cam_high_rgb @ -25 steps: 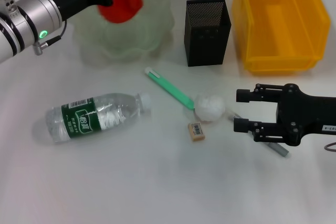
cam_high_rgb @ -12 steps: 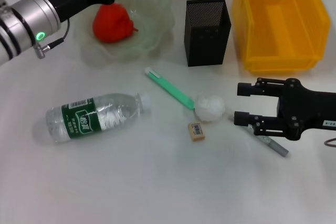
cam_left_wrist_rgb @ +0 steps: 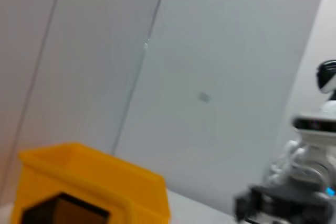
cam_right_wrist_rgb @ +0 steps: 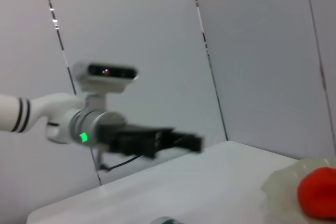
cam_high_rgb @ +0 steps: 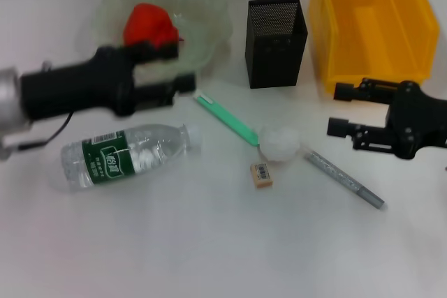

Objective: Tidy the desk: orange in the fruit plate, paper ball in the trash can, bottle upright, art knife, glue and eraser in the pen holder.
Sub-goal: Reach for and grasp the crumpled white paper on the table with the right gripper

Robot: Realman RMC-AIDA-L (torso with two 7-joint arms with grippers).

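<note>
Left gripper (cam_high_rgb: 180, 68) pulled back from fruit plate (cam_high_rgb: 209, 15) toward frame centre-left, fingers spread, empty; orange (cam_high_rgb: 149, 26) left resting in plate, upper left. Right gripper (cam_high_rgb: 339, 109) shifted right and up, away from paper ball (cam_high_rgb: 281, 143), jaws apart, holding nothing. Bottle (cam_high_rgb: 129, 154) lies on side, lower left; likely light, smooth, prone to roll, so grasp mid-body at label. Paper ball at centre: soft, light, pinch across middle. Eraser (cam_high_rgb: 261, 174) just below it.
</note>
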